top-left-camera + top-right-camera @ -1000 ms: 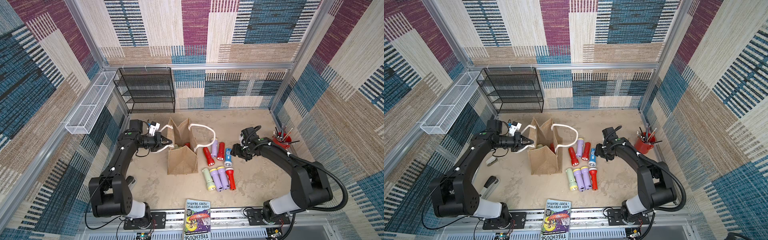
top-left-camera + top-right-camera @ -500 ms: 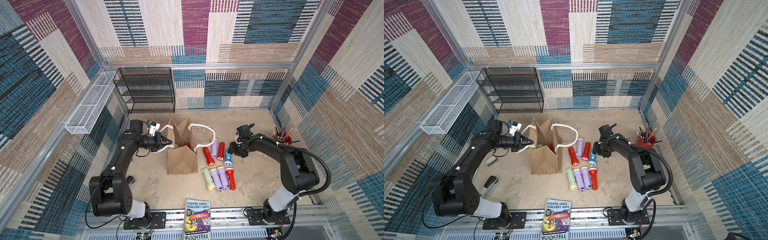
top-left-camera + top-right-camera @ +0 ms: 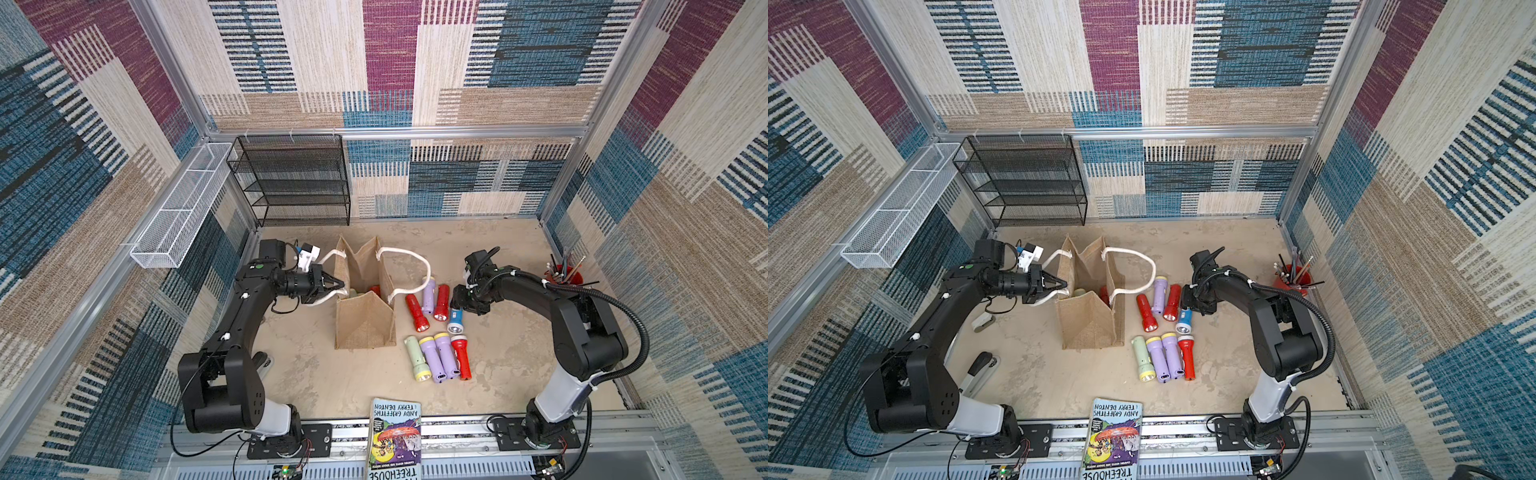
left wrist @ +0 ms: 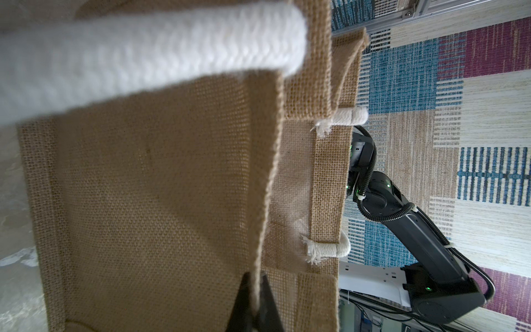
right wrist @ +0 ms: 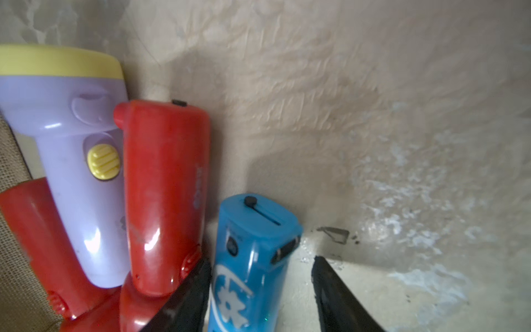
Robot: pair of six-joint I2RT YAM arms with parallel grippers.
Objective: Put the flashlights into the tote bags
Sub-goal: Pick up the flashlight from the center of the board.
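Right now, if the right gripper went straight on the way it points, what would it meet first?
Most likely the blue flashlight: the open right gripper straddles its body, pointing down at it, with the tabletop just beneath.

A bag (image 3: 365,328) stands mid-table, a rack (image 3: 295,183) behind it against the back wall and a basket (image 3: 178,216) on the left wall. Right of the bag lie eight flashlights (image 3: 429,295) in two groups, a far cluster just beside it and a near row (image 3: 440,357) side by side. At least two more sit inside the bag. A book (image 3: 395,436) lies across the front rail and a pot (image 3: 565,276) stands by the right wall. The left gripper (image 3: 341,285) pinches the bag's left side. The right gripper (image 5: 261,260) straddles the cluster's rightmost flashlight (image 3: 455,323).
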